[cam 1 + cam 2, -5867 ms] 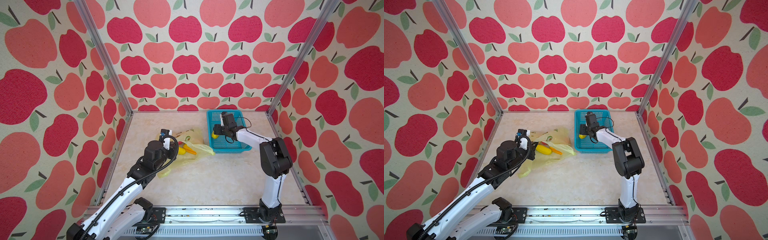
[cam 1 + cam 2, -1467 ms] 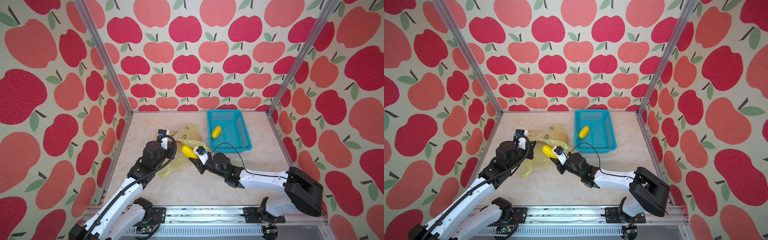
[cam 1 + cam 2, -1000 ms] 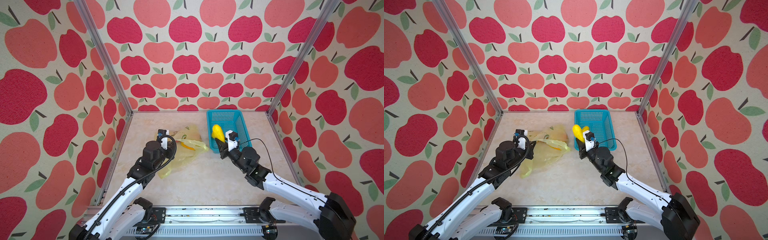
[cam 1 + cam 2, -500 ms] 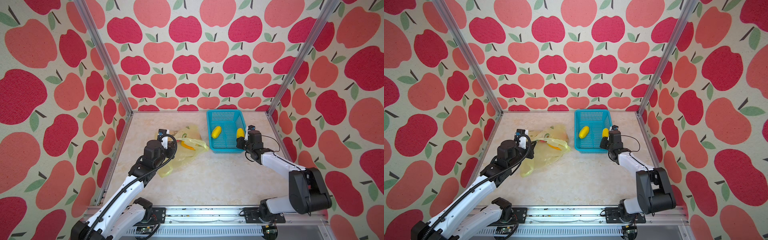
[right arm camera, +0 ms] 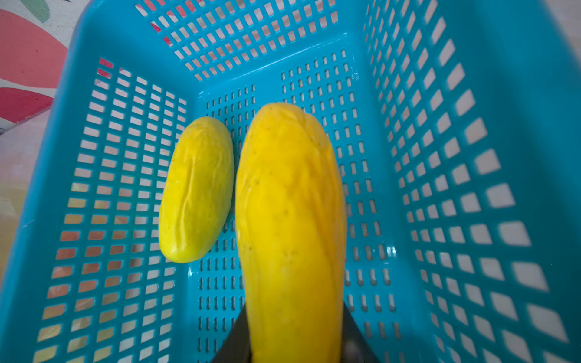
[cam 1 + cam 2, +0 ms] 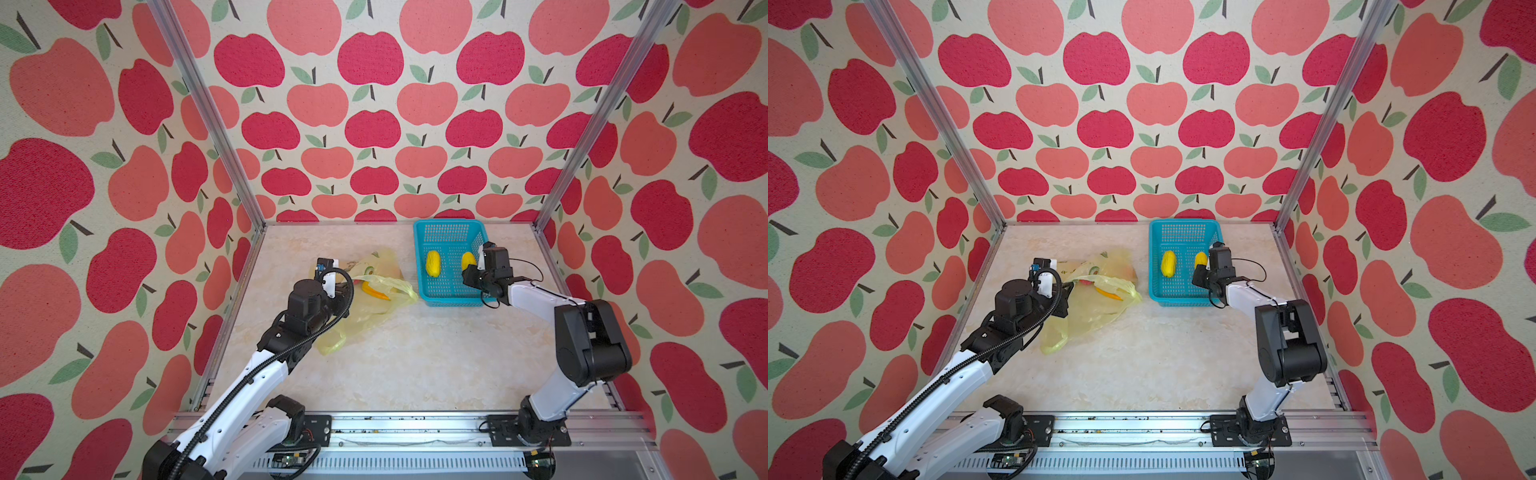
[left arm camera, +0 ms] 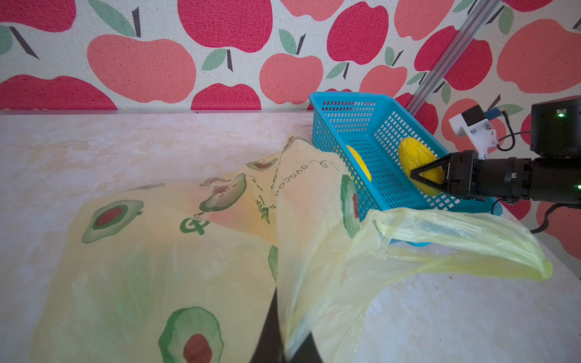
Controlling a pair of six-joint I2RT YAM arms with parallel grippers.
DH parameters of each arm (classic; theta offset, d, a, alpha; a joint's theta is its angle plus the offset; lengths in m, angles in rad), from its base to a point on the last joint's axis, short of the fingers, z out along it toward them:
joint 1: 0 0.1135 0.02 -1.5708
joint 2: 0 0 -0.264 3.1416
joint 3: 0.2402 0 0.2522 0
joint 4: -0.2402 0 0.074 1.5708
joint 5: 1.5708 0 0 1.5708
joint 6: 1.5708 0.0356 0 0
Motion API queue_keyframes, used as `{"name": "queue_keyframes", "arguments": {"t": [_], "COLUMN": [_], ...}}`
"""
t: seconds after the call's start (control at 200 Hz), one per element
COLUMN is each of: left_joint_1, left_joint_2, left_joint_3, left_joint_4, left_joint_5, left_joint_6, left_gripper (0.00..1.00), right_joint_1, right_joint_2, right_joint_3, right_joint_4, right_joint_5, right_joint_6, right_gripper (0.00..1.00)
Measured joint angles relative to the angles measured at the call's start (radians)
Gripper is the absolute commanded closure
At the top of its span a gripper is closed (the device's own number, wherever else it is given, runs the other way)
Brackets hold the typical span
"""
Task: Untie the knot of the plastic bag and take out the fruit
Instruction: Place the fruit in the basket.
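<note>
**Second yellow fruit at the basket — more to come out of the bag**

On the left, the left fingers (image 7: 268, 339) are pressed together on a fold of the plastic bag (image 6: 374, 316) and pinch it up off the table (image 6: 415, 374). I see no knot; a handle (image 7: 471, 239) hangs loose. The bag lies on the left half of the table, just beside the blue basket (image 6: 449, 222). An orange fruit (image 6: 376, 292) lies in the bag's open mouth.

In the basket, the first yellow fruit (image 5: 196, 191) lies on the floor. On the right, the right fingers (image 5: 235, 345) pinch the second yellow fruit (image 5: 292, 220) by one end, inside the basket walls.

What could go wrong? The second fruit is held only at its end, so it could tip or slip out. I cannot tell if it touches the basket floor. If it is let go from high up, it could bounce off the first one. The bag is thin — a hard pull could tear it. If it slips free, the mouth could flop shut over the orange fruit.

Both top views show the orange fruit. The left wrist view shows only a pinkish shade through the plastic. But that view shows the pinch on the bag, which the arm hides from above. The right wrist view shows how close the two yellow fruits are.
</note>
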Motion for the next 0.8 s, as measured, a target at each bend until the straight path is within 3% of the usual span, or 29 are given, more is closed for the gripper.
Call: {"name": "queue_keyframes", "arguments": {"t": [0.37, 0.8], "left_joint_1": [0.008, 0.01], "left_joint_2": [0.003, -0.004], "left_joint_3": [0.0, -0.001], "left_joint_4": [0.001, 0.001], "left_joint_5": [0.005, 0.005], "left_joint_6": [-0.002, -0.002], "left_gripper": [1.0, 1.0], "right_joint_1": [0.056, 0.058], "right_joint_2": [0.254, 0.307], "right_joint_3": [0.326, 0.37], "right_joint_4": [-0.139, -0.203], "right_joint_5": [0.031, 0.059], "right_joint_6": [-0.071, -0.108], "right_gripper": [0.86, 0.41]}}
